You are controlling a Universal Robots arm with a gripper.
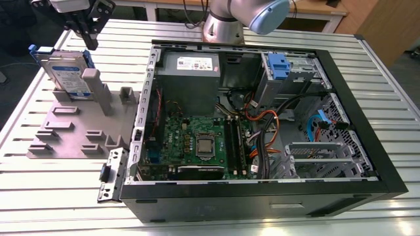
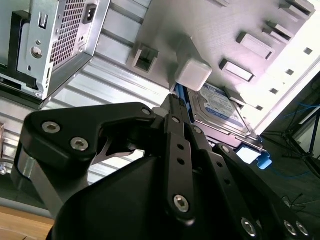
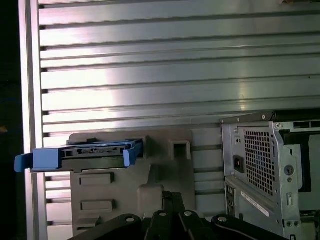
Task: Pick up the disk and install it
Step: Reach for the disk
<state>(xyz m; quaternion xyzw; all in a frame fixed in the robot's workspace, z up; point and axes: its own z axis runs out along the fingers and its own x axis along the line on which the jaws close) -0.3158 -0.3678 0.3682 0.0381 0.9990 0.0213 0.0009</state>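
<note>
The disk (image 1: 66, 72) stands on edge in a slot at the far end of the grey fixture plate (image 1: 72, 129), at the exterior view's left. It is silver with a blue-and-white label and a blue frame. My gripper (image 1: 90, 44) hangs just above and slightly behind the disk, fingers pointing down, shut with nothing between them. In the second wrist view the gripper (image 2: 176, 100) points toward the disk (image 2: 220, 107). In the first wrist view the disk (image 3: 82, 152) shows edge-on beyond the gripper (image 3: 169, 196).
An open computer case (image 1: 143, 98) lies on the slatted metal table (image 1: 59, 196), right of the fixture. Inside are a power supply (image 1: 190, 64), a motherboard (image 1: 196, 142), cables and a drive bay with a blue clip (image 1: 279, 66). The arm's base (image 1: 223, 24) stands behind the case.
</note>
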